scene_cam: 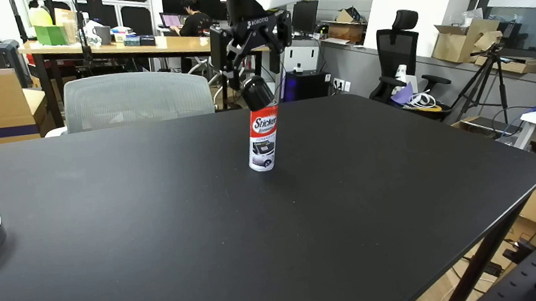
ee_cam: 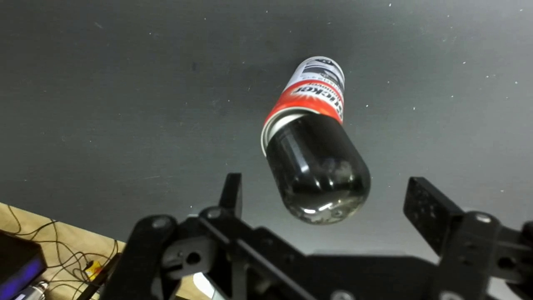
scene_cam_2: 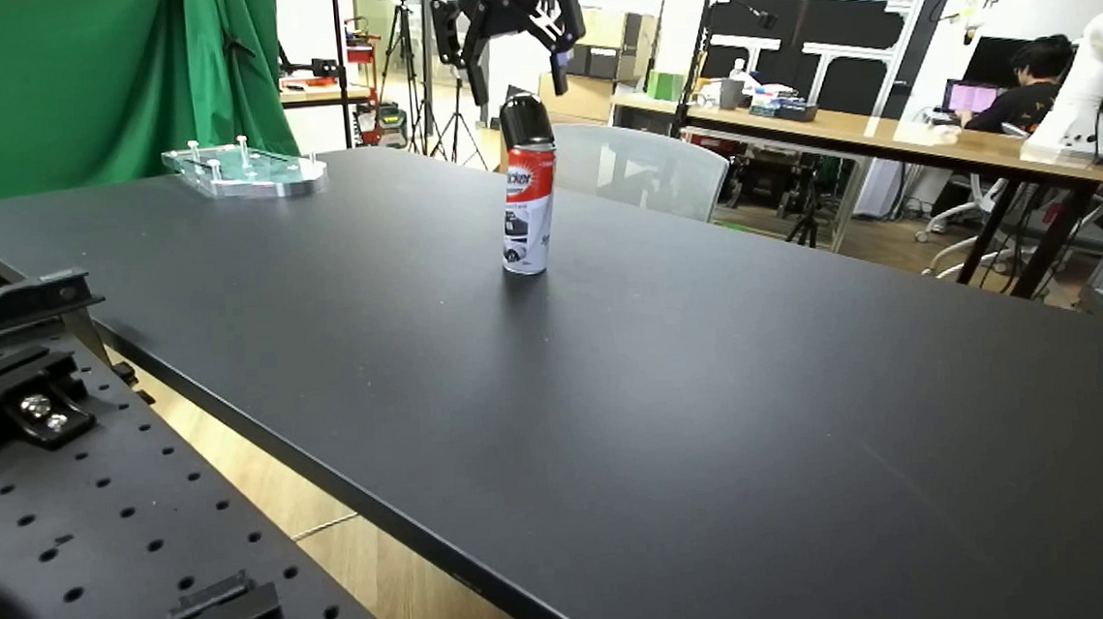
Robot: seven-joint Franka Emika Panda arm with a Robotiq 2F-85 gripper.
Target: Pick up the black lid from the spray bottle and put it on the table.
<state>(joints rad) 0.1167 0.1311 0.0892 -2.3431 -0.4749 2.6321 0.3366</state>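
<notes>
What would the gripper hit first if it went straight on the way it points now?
The gripper would probably meet the black lid first; in the wrist view that lid shows between the open jaws, though depth is unclear.

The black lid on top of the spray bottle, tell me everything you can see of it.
The black lid is a short cylinder with a rounded top, smooth and glossy, seemingly plastic, no writing visible. It sits askew on the upright spray bottle, tilted so that part of the bottle's pale top shows in the wrist view. Its lower end rests on the bottle; its inside is hidden. In that view, the open gripper has a finger to either side, each apart from it.
</notes>
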